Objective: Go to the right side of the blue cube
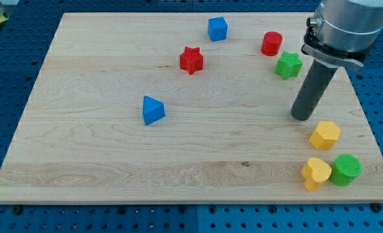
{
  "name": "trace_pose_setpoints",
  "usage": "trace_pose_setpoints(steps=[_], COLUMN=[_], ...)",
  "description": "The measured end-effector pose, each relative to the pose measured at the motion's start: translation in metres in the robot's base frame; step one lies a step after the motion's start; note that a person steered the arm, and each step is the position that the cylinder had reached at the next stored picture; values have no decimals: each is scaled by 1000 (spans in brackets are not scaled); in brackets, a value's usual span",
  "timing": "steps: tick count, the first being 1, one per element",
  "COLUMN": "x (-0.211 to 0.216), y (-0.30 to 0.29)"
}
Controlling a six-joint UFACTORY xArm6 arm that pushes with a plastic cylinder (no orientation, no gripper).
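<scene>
The blue cube (217,28) sits near the view's top, a little right of centre. My tip (302,117) rests on the board far to the cube's lower right, below the green star (288,65) and above the yellow hexagon block (325,134). The rod rises from the tip toward the view's top right.
A red cylinder (272,43) lies between the blue cube and the green star. A red star (191,60) and a blue triangular block (153,110) lie to the left. A yellow heart block (316,173) and green cylinder (345,169) sit at the lower right of the wooden board (101,162).
</scene>
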State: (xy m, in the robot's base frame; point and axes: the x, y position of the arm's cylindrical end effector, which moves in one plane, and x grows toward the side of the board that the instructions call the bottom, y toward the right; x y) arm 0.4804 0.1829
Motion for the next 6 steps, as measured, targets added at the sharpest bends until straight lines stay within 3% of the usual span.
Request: trace_pose_setpoints(steps=[1,2,3,4,5,6], x=[35,35,16,-20,-28,-45], y=[23,26,26,-13,-63,-66])
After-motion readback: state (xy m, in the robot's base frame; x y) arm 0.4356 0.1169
